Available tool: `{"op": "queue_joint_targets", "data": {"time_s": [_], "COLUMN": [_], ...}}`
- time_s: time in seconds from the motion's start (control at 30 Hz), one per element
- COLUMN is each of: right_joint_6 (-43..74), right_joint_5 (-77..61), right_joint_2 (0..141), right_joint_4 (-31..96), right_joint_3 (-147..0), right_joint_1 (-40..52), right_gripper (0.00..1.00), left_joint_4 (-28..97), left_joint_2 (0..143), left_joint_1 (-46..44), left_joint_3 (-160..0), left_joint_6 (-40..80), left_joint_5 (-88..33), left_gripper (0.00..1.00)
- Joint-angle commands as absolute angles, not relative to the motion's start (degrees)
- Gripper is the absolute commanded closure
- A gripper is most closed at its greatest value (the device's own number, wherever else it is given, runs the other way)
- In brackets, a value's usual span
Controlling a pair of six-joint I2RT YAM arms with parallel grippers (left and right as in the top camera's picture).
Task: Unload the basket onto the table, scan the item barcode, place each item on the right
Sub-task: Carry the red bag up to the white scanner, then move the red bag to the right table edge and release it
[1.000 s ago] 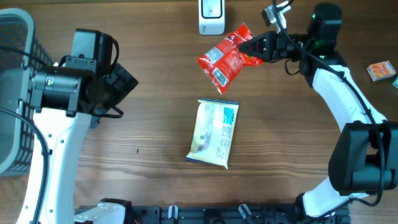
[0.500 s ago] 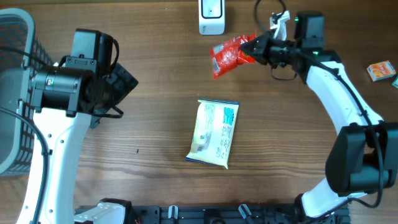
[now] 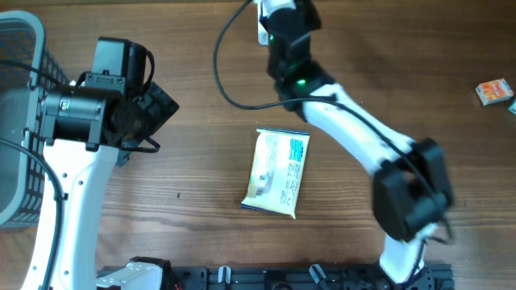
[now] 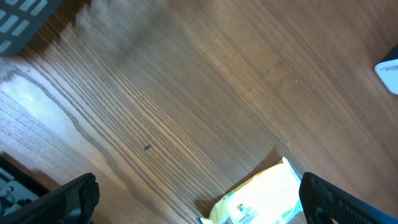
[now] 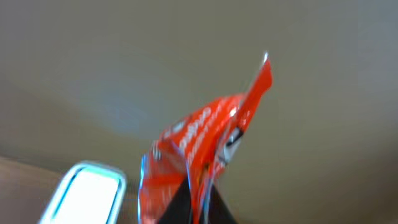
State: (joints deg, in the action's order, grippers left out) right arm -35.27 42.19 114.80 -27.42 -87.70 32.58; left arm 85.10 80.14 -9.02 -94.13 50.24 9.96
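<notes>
r hand point(image 5: 198, 206) pinched shut on red snack pkt point(image 5: 200, 149), held up just beside white scanner point(image 5: 87, 194). l hand point(image 4: 199, 198) wide open, empty, over table point(image 4: 186, 93) near yellow pack point(image 3: 278, 173).

Right arm point(image 3: 348, 121) crosses centre; packet point(image 3: 278, 173) mid-table; basket point(image 3: 14, 97) left edge.

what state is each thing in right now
red packet, off the table, pinched in the right arm's jaws
right arm, jaws shut on the red packet
left arm, jaws wide open, holding nothing
white scanner, on the table near the red packet
yellow packet, lying flat on the table, untouched
basket, standing at the left edge, only partly in view
small orange box, lying near the right edge
</notes>
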Motion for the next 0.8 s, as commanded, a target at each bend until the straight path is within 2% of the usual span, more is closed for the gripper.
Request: {"op": "queue_joint_targets", "data": {"time_s": [0.0,0.07,0.2,0.53,0.63,0.77], "right_joint_6": [-64.27,-67.81,-67.70,-65.89,-67.77,-70.15], "right_joint_5": [43.94,41.10,38.72,37.23,39.24,47.68], "right_joint_2": [123.79,127.31,131.44,132.22,132.22,132.22], "right_joint_4": [-41.95,-45.69,-46.98,-47.53,-48.88,-54.26], "right_joint_3": [-88.18,-88.16,-88.18,-88.16,-88.16,-88.16], "right_joint_1": [33.89,34.35,35.53,35.99,35.14,29.52], "right_gripper": [0.95,0.95,0.96,0.95,0.95,0.95], "left_joint_4": [85.12,85.12,85.12,85.12,85.12,85.12], "left_joint_2": [80.40,80.40,80.40,80.40,80.40,80.40], "left_joint_1": [-8.73,-8.73,-8.73,-8.73,-8.73,-8.73], "left_joint_3": [-94.50,-94.50,-94.50,-94.50,-94.50,-94.50], "left_joint_6": [50.13,50.13,50.13,50.13,50.13,50.13], "left_joint_5": [9.87,9.87,9.87,9.87,9.87,9.87], "left_gripper": [0.00,0.00,0.00,0.00,0.00,0.00]}}
